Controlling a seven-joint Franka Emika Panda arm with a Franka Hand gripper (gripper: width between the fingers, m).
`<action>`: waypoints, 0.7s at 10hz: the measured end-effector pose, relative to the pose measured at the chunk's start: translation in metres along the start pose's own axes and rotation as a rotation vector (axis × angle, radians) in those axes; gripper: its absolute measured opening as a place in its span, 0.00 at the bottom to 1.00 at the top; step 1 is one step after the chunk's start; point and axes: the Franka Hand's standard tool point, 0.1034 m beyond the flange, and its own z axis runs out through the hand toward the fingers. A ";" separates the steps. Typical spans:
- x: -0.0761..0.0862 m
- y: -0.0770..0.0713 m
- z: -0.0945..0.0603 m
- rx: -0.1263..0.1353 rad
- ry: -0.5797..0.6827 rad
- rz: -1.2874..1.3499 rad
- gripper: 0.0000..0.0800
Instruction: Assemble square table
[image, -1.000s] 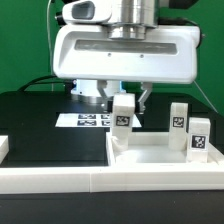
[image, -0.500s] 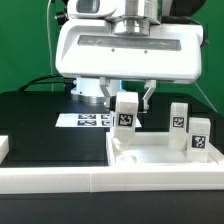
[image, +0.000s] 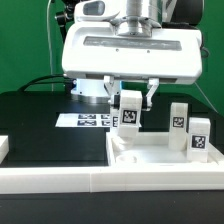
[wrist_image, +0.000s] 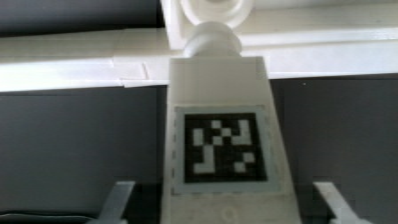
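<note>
My gripper (image: 130, 102) is shut on a white leg block (image: 129, 110) with a black-and-white tag, holding it upright just above the near-left corner of the white square slab (image: 160, 156). In the wrist view the leg (wrist_image: 221, 120) fills the middle between my gripper's (wrist_image: 224, 205) fingers, and its rounded tip points at the slab's edge (wrist_image: 107, 60). Two more tagged leg blocks (image: 179, 119) (image: 200, 138) stand upright on the slab's side toward the exterior view's right.
A long white rail (image: 90, 180) runs along the front of the black table. The marker board (image: 88, 120) lies flat behind the slab. A small white piece (image: 3, 148) sits at the exterior view's left edge.
My gripper has carried the leg block a little toward the exterior view's right. The slab and the two standing legs have not moved.
</note>
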 end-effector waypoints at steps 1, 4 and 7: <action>0.000 0.000 0.000 0.000 0.001 0.000 0.36; -0.001 -0.001 0.001 0.000 0.008 -0.002 0.36; -0.007 -0.008 0.001 0.002 0.043 -0.015 0.36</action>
